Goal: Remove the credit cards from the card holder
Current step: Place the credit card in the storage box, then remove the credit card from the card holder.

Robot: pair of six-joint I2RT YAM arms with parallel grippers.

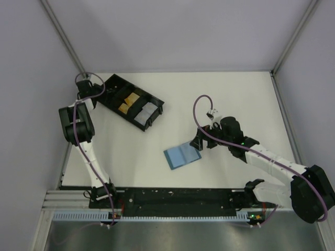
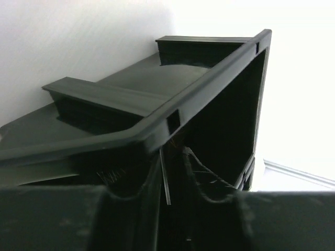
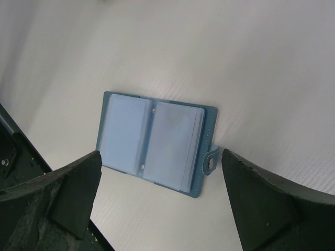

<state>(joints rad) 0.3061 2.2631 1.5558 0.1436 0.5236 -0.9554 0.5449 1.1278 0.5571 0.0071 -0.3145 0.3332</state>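
Card holder (image 1: 182, 155) is lying open and flat on the table (image 1: 235, 94), just below the middle of the top view, pale panels up. Over at upper left, the left gripper (image 1: 97, 90) is right up against the end of the black tray (image 1: 118, 91), and its fingers are only a little apart, though honestly I can't tell whether they've got anything. Further right, the right gripper (image 1: 201, 140) sits just beside the holder's right corner, spread wide with nothing in it.
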